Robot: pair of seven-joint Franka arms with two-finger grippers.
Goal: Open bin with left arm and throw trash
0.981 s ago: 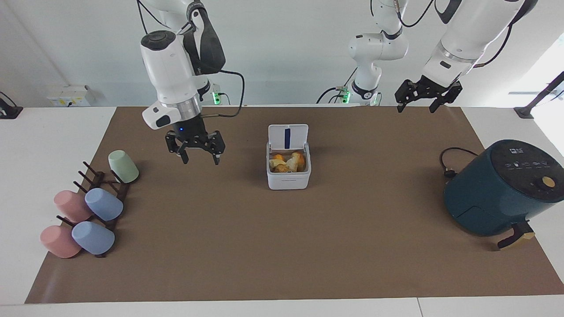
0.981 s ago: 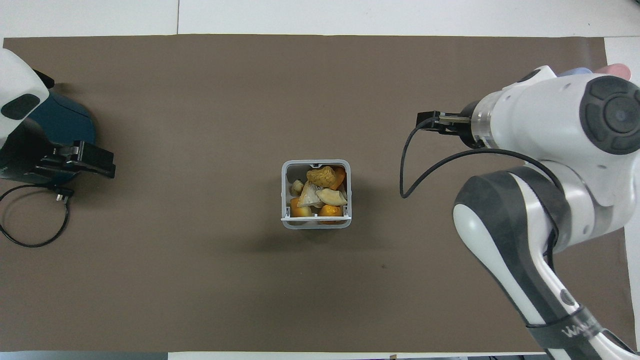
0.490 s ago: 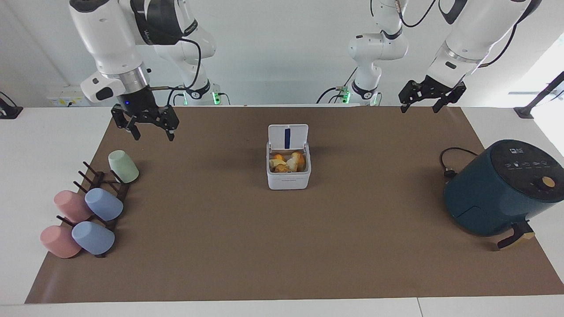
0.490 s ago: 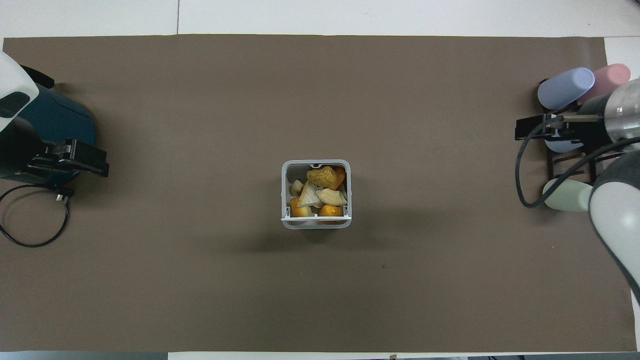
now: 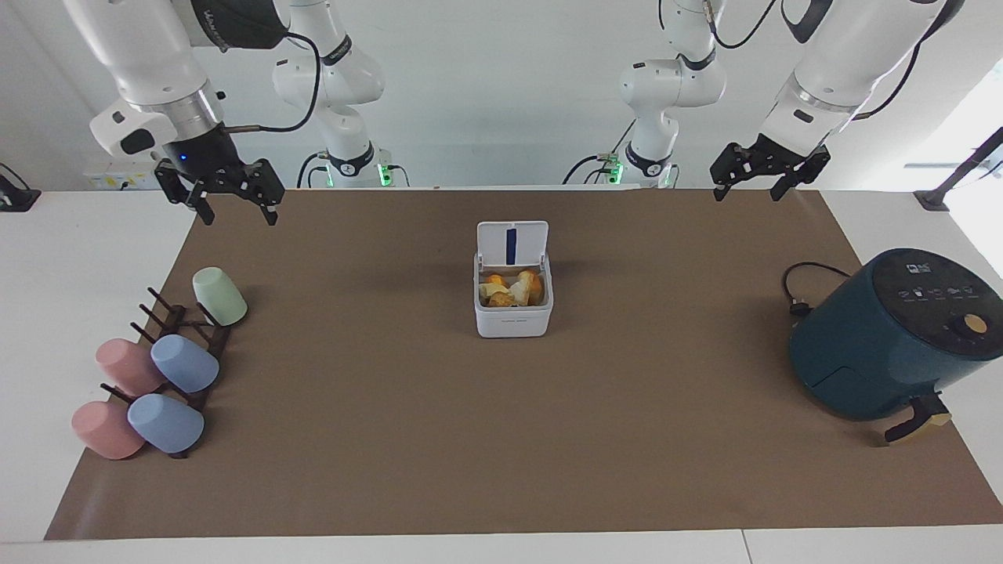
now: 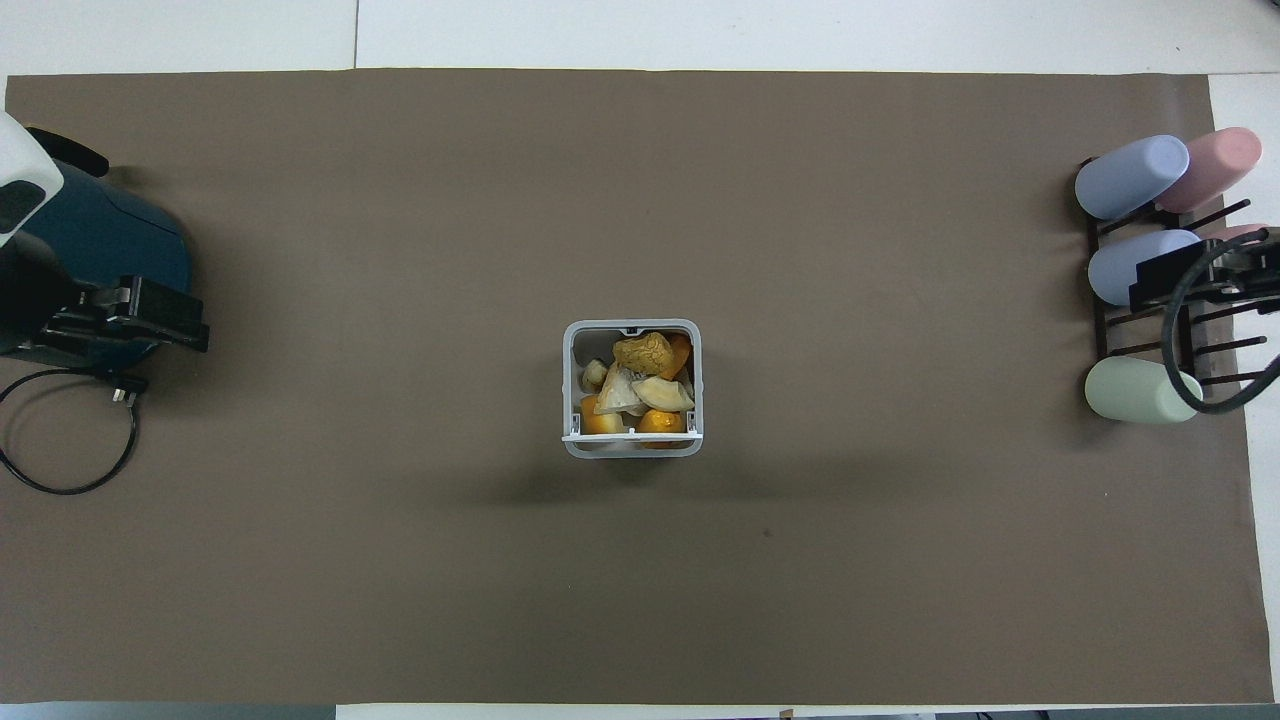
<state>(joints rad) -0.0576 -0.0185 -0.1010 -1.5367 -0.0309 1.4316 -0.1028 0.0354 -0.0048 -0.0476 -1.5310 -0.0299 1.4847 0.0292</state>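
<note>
The white bin [image 5: 513, 317] [image 6: 572, 388] stands in the middle of the brown mat. Its hinged lid [image 5: 512, 243] is swung upright on the side nearer the robots. The trash [image 5: 513, 288] [image 6: 640, 383], pale yellow and orange-brown scraps, lies piled inside the bin. My left gripper [image 5: 746, 195] [image 6: 150, 322] hangs open and empty over the mat's edge at the left arm's end. My right gripper [image 5: 239, 218] [image 6: 1185, 282] is raised by the cup rack at the right arm's end, open with nothing in it.
A dark teal air fryer [image 5: 893, 333] [image 6: 100, 240] with a black cord [image 6: 60, 440] sits at the left arm's end. A dark rack [image 5: 184, 345] with several pastel cups [image 6: 1130, 178] lies at the right arm's end.
My right gripper has swung up and away from the bin toward the right arm's end of the table. The left gripper has barely shifted. Bin and trash are unmoved.
</note>
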